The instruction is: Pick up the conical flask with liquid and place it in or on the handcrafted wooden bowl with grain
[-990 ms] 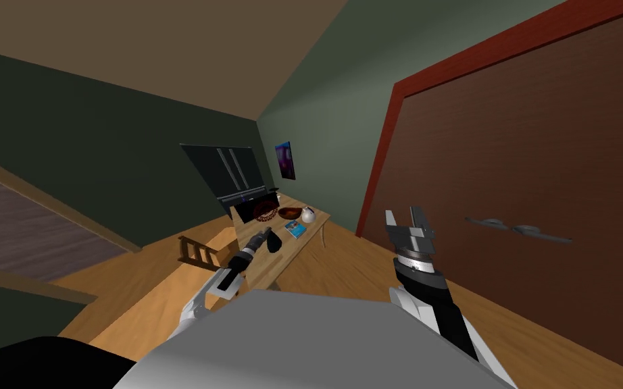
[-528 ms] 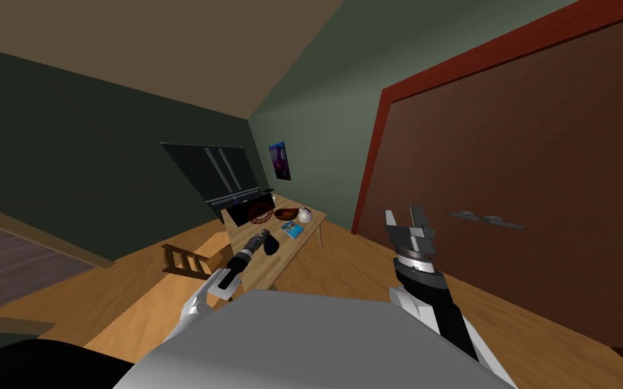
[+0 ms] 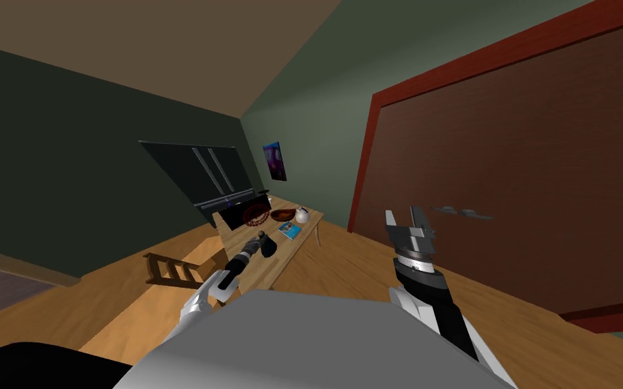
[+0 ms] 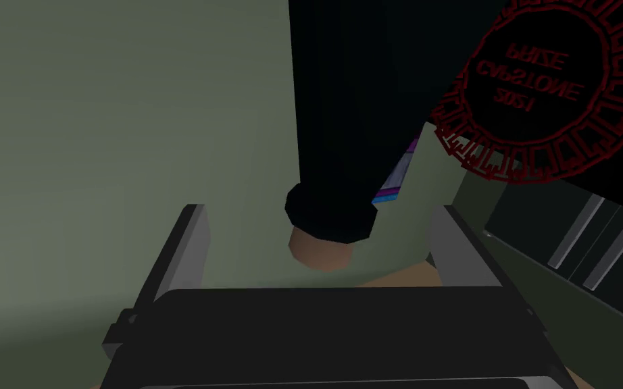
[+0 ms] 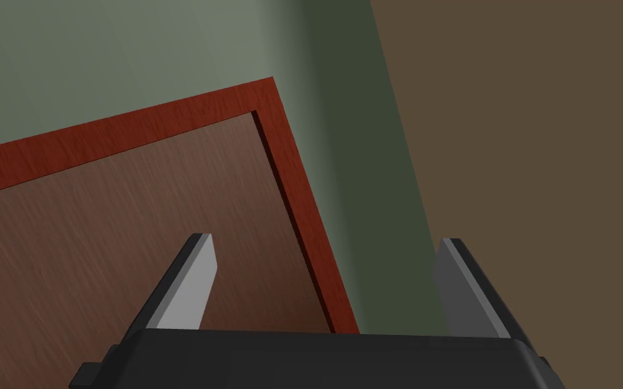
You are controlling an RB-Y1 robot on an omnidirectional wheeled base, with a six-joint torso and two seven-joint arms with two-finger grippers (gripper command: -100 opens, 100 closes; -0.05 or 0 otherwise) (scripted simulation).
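The flask [image 3: 271, 248] is black, with a brown cork [image 4: 320, 253] in its neck. It lies level over the near part of the desk [image 3: 284, 253], with the neck pointing back into the left gripper [image 4: 317, 209]. I cannot tell whether it touches the desk. The gripper's fingers [image 4: 188, 250] stand apart, one on each side of the neck, and touch neither side.

In the head view, the dark brown bowl [image 3: 281, 215] sits on the desk at about 12 o'clock from the flask, well apart. A blue book [image 3: 290, 231] lies near the flask toward 1 o'clock. A white pot [image 3: 302, 216] stands farther along that line, just beside the bowl. A black box with a round red stamp [image 3: 253, 216] stands at 11 o'clock. A wooden chair [image 3: 168, 269] is on the floor at 9 o'clock.

The right gripper [image 3: 403, 215] is raised at 3 o'clock, off the desk, with its fingers apart.
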